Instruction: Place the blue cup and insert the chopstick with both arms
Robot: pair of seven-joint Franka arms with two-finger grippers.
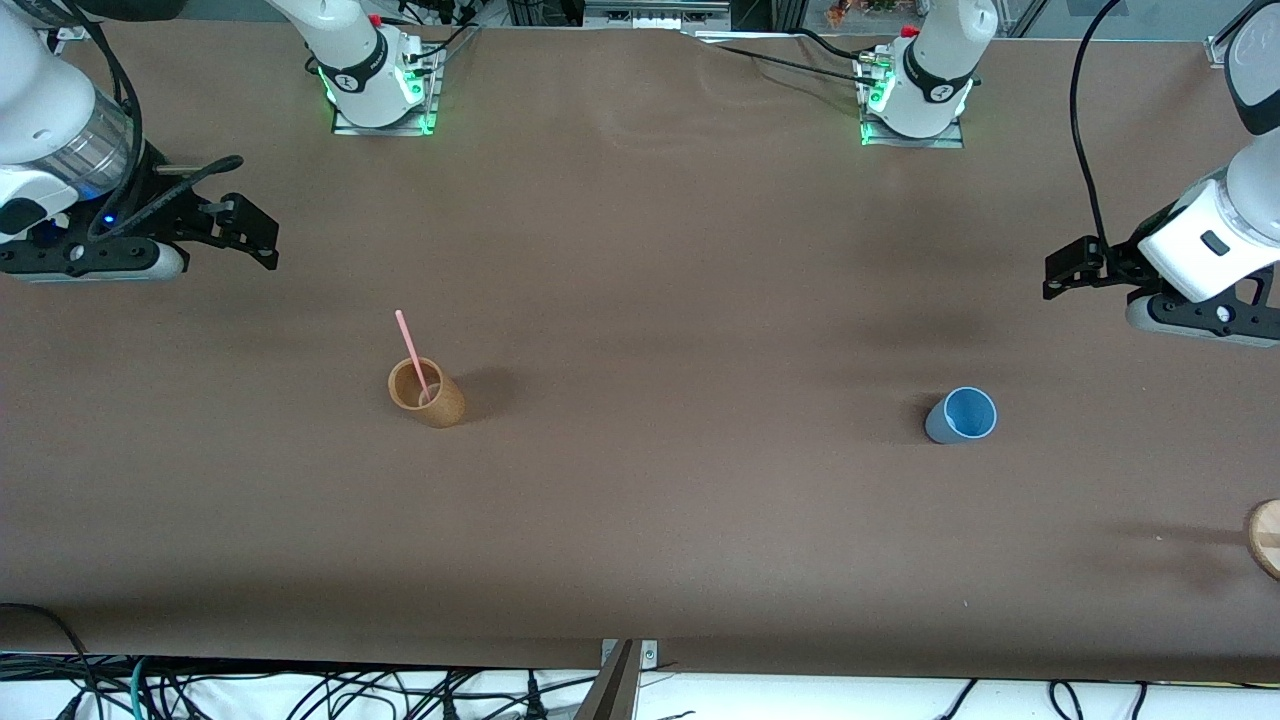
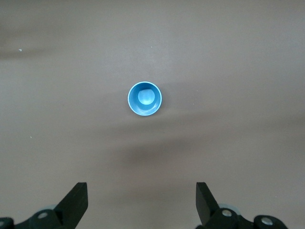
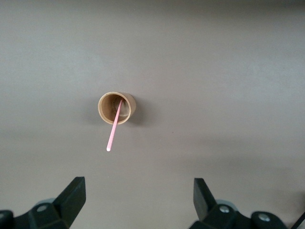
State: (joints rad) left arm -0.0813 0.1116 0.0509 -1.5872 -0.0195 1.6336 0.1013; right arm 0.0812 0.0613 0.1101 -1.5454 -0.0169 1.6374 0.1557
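Observation:
The blue cup (image 1: 962, 415) stands upright and empty on the brown table toward the left arm's end; it also shows in the left wrist view (image 2: 145, 99). The pink chopstick (image 1: 412, 355) leans inside a tan cup (image 1: 427, 393) toward the right arm's end, and both show in the right wrist view, chopstick (image 3: 114, 128) and tan cup (image 3: 116, 108). My left gripper (image 1: 1058, 275) hangs open and empty over bare table near the blue cup (image 2: 142, 191). My right gripper (image 1: 262, 242) hangs open and empty over bare table near the tan cup (image 3: 138, 186).
A round wooden object (image 1: 1266, 537) sits at the table's edge at the left arm's end, nearer to the front camera than the blue cup. A metal bracket (image 1: 622, 670) and cables lie along the table's front edge.

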